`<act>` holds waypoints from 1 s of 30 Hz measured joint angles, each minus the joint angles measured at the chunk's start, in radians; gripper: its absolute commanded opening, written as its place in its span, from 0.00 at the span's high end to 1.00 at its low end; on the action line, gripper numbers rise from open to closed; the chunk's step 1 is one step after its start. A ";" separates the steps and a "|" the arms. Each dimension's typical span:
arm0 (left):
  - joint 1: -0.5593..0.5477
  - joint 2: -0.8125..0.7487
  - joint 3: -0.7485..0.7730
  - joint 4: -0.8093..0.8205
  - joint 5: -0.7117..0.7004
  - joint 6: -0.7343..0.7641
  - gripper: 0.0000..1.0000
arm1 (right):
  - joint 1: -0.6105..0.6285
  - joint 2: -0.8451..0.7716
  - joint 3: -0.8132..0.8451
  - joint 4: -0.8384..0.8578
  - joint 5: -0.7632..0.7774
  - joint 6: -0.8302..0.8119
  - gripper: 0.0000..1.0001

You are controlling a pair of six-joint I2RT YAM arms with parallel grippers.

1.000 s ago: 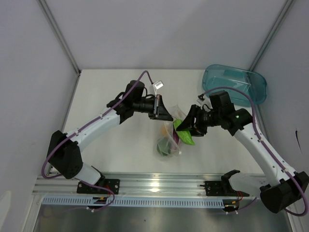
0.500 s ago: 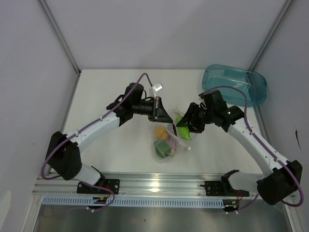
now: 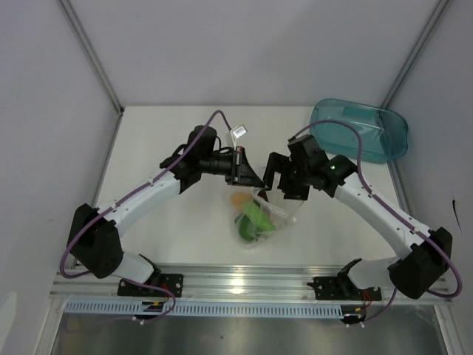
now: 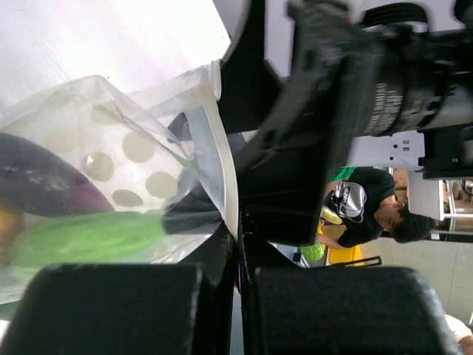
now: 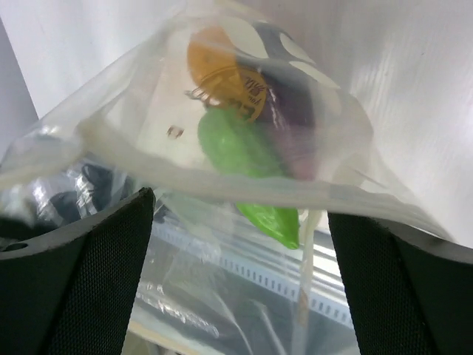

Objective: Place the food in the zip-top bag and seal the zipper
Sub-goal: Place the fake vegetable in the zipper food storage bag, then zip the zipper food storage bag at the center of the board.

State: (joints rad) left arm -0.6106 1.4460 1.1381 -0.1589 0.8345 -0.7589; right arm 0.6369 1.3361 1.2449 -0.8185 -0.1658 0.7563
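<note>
Zip-top bag (image 3: pixel 281 216) held between both arms at mid-desk, toward the near edge.

The left gripper (image 3: pixel 248 176) is clamped on the bag's upper edge, its fingers (image 4: pixel 222 255) pressed together with the plastic pinched between them. The right gripper (image 3: pixel 281 181) faces it from the right with its jaws spread wide, and the bag's upper edge spans the gap between them. Inside the clear bag are the orange-yellow round fruit (image 5: pixel 222 70), the purple eggplant (image 5: pixel 297 111) and the light-green elongated piece (image 5: pixel 240 148), bunched together and touching. The teal plastic tray (image 3: pixel 397 137) sits well apart in the desk's far right corner.
</note>
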 measured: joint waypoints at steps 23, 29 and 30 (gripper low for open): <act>-0.015 -0.149 -0.063 -0.038 -0.364 -0.138 1.00 | 0.028 -0.415 0.033 0.037 0.003 -0.255 0.04; -0.016 -0.180 -0.098 -0.064 -0.474 -0.212 0.99 | 0.028 -0.468 -0.082 0.025 -0.008 -0.267 0.16; -0.016 -0.185 -0.103 -0.068 -0.488 -0.221 0.99 | 0.028 -0.474 -0.087 0.025 -0.008 -0.269 0.18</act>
State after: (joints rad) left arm -0.6262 1.2613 1.0348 -0.2272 0.3466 -0.9798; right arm 0.6647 0.8619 1.1576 -0.7933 -0.1738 0.4870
